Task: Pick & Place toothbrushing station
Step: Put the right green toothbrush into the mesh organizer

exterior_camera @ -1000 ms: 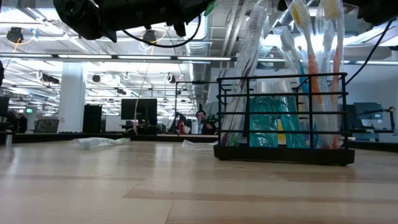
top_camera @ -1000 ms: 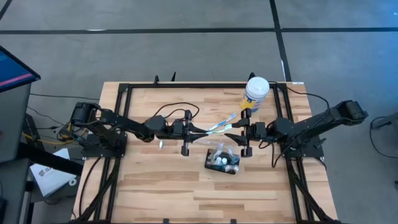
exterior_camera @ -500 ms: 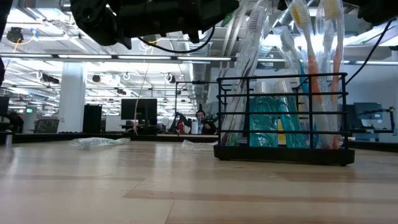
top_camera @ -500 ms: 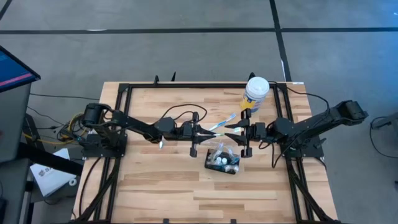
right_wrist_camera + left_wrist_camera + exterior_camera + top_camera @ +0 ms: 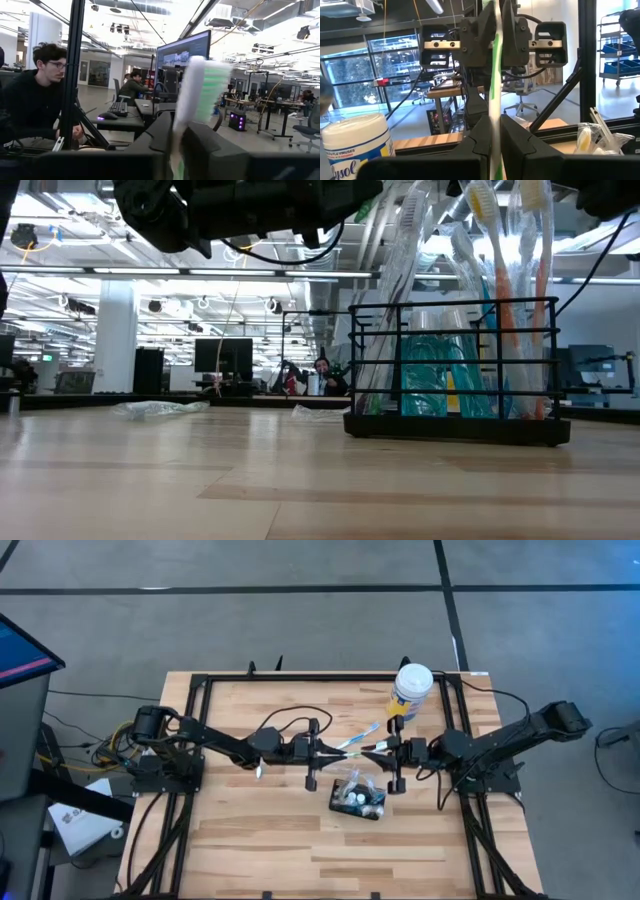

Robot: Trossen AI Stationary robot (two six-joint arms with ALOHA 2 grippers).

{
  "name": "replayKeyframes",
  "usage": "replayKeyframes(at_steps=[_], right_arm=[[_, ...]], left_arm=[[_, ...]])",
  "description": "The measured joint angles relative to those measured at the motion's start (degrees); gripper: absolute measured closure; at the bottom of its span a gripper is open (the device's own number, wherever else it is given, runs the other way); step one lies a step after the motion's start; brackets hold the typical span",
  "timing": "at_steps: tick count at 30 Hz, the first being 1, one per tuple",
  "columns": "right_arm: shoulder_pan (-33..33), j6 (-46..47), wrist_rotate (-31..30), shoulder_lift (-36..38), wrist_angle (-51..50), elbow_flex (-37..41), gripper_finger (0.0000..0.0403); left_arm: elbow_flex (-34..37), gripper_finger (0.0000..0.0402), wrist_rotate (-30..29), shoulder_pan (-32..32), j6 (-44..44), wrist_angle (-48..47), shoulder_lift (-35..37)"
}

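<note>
Counts: two arms, one toothbrush in the air between them, one toothbrushing station [image 5: 357, 799], one white-lidded wipes tub [image 5: 411, 689], several more brushes standing in the station's slots.

Left gripper [image 5: 338, 748] and right gripper [image 5: 374, 748] face each other tip to tip above mid-table. Left fingers [image 5: 481, 135] are pressed together on the green-and-white toothbrush [image 5: 494, 75], which runs straight out from between them. Right fingers [image 5: 161, 131] lie against the same brush; its bristle head [image 5: 202, 90] stands up between them.

Station sits on the table [image 5: 260, 840] just below the two gripper tips, slightly toward the right gripper, not touched by either. In the low view the black wire frame [image 5: 455, 370] rests flat, brushes upright inside.

Room to move: bare wood on the station's near side and under the left arm. Tub stands beyond the right gripper near the far edge. Black frame rails border the table. Two people sit at desks in the room behind.
</note>
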State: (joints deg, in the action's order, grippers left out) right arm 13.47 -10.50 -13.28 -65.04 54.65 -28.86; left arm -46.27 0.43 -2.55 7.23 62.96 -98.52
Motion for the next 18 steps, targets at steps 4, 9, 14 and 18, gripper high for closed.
replayKeyframes(at_steps=[4, 9, 14, 18], right_arm=[[0.0, 0.0, 0.7, 0.0, 0.0, 0.0, 0.0391], [0.1, 0.0, 1.4, 0.0, -0.4, 0.0, 0.0396], [0.0, 0.7, 1.4, 0.0, -0.9, 0.0, 0.0398], [0.0, 1.7, 1.2, 1.6, -3.6, 0.0, 0.0398]], left_arm=[[0.0, 0.0386, 0.0, 0.0, 0.0, 0.0, 0.0], [0.1, 0.0361, 0.0, 0.0, 0.0, 0.0, 0.0], [0.1, 0.0336, 0.0, 0.0, 0.0, 0.0, 0.0], [0.1, 0.0327, 0.0, 0.0, 0.0, -0.1, 0.0]])
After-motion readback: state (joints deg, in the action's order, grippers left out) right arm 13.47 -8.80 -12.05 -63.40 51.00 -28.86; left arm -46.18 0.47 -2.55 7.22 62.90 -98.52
